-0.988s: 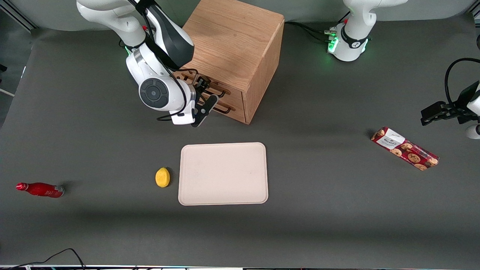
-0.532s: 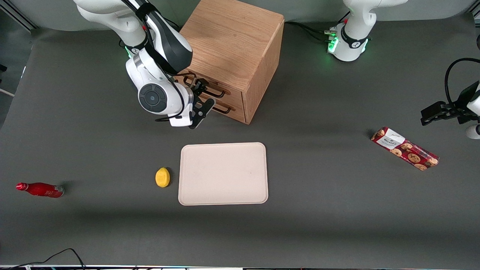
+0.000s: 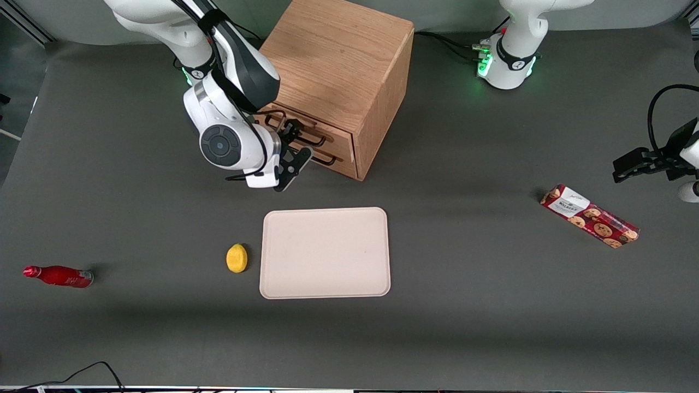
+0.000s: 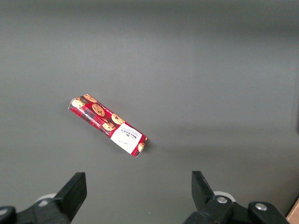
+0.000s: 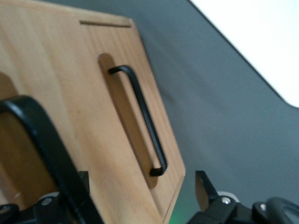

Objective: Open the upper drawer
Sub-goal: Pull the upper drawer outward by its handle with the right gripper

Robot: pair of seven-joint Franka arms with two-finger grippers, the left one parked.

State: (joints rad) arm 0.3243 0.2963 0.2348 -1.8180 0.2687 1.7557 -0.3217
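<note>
Handling: since it is stiff wood, the upper drawer (image 3: pixel 306 126) should slide straight; hook its thin black handle (image 3: pixel 297 129) mid-bar.
Axis: long side runs across the cabinet (image 3: pixel 338 71) front (facing the working arm's end).
Claw (image 3: pixel 292 143): open, straddling that handle.

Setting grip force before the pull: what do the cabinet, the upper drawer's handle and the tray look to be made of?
The cabinet looks like light oak, matte, with plain grain lines. The upper drawer has a thin black handle, probably coated metal; the look leaves that open. The tray is pale beige and matte, perhaps plastic or pulp. The gripper sits at the upper handle.
</note>
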